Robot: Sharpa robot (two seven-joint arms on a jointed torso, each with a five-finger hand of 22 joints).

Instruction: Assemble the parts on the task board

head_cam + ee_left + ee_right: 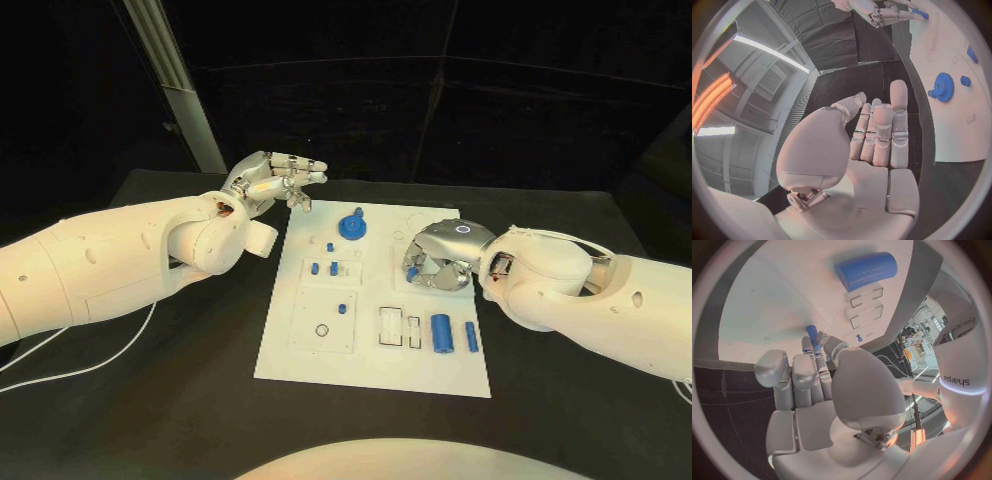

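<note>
Right hand (440, 262): covers the task board (296, 345) beneath; we cannot tell how much of its blue peg (812, 337) lies hidden between the fingers.
Small board parts (333, 268): too small to identify.

The task board (378, 350) looks like smooth matt white plastic. The gear (355, 227), the cylinder (441, 332) and the pin (812, 336) are matt blue plastic. Both hands (274, 179) (440, 257) show silvery metal; the table (173, 400) is dull black.
</note>
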